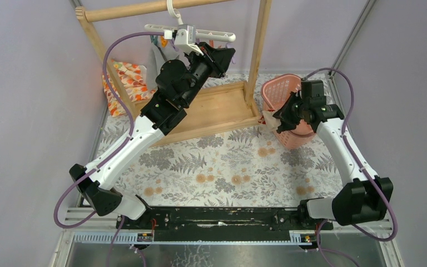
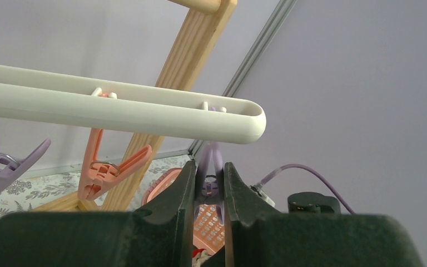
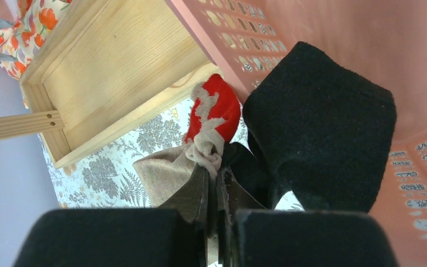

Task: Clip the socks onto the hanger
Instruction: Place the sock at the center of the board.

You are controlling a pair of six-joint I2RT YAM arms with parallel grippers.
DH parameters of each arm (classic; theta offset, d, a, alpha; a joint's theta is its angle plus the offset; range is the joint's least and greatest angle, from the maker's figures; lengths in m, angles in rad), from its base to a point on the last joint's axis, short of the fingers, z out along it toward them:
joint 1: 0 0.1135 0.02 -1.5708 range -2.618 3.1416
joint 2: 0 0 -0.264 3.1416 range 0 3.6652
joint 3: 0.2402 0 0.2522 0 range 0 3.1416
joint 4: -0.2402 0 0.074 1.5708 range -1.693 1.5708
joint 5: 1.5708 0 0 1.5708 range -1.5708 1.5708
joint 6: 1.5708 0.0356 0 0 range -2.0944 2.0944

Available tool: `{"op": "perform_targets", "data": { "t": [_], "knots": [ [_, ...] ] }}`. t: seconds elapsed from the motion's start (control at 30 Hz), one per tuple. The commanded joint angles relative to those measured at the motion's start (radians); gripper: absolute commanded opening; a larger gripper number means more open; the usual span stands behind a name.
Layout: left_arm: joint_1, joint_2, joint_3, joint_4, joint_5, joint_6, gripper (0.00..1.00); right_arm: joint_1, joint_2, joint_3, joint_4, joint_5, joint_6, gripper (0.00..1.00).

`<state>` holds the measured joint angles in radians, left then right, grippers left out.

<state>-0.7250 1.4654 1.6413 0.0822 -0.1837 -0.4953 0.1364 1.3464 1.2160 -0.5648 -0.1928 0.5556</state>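
Note:
The white hanger (image 1: 211, 36) hangs by its hook from the wooden rail. In the left wrist view its bar (image 2: 117, 111) carries purple and orange clips. My left gripper (image 2: 210, 181) is raised at the hanger's right end and is shut on the end purple clip (image 2: 211, 175), squeezing its handles. My right gripper (image 3: 214, 181) is at the pink basket (image 1: 281, 92) and is shut on the beige sock with the red end (image 3: 214, 114). The black sock (image 3: 319, 125) hangs beside it against the basket wall.
The wooden frame's upright (image 1: 258, 53) and base tray (image 1: 217, 108) stand at the back centre. An orange flower-patterned cloth (image 1: 127, 80) lies at the back left. An orange clip (image 2: 108, 167) hangs left of the gripped one.

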Motion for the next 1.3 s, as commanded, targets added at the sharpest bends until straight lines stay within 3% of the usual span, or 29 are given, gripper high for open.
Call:
{"op": "perform_targets", "data": {
  "t": [0.0, 0.03, 0.07, 0.17, 0.27, 0.53, 0.7, 0.93, 1.27],
  "knots": [
    [-0.007, 0.005, 0.012, 0.056, -0.004, 0.004, 0.0, -0.003, -0.117, -0.018, 0.066, 0.01, 0.0, 0.0],
    [-0.007, 0.006, 0.012, 0.057, -0.001, 0.001, 0.0, -0.003, -0.126, -0.025, 0.063, 0.017, -0.004, 0.04],
    [-0.006, 0.008, 0.011, 0.057, 0.003, -0.004, 0.0, -0.004, -0.129, -0.033, 0.059, 0.024, -0.011, 0.14],
    [-0.006, 0.012, 0.011, 0.057, 0.014, -0.014, 0.0, -0.004, -0.14, -0.059, 0.056, 0.035, -0.017, 0.56],
    [-0.007, 0.011, 0.011, 0.057, 0.009, -0.008, 0.0, -0.002, -0.17, -0.085, 0.082, 0.022, 0.002, 0.72],
    [-0.008, 0.002, 0.004, 0.06, -0.07, 0.064, 0.0, 0.007, -0.271, -0.128, 0.113, -0.031, 0.076, 0.74],
    [-0.008, -0.003, -0.007, 0.074, -0.081, 0.079, 0.0, 0.121, -0.294, -0.191, 0.102, 0.068, 0.084, 0.74],
    [-0.008, 0.004, -0.007, 0.073, -0.068, 0.069, 0.0, 0.35, -0.187, -0.22, 0.145, 0.253, 0.134, 0.75],
    [-0.008, -0.002, -0.006, 0.073, -0.079, 0.083, 0.0, 0.357, -0.006, -0.29, 0.262, 0.283, 0.291, 0.74]
  ]
}}
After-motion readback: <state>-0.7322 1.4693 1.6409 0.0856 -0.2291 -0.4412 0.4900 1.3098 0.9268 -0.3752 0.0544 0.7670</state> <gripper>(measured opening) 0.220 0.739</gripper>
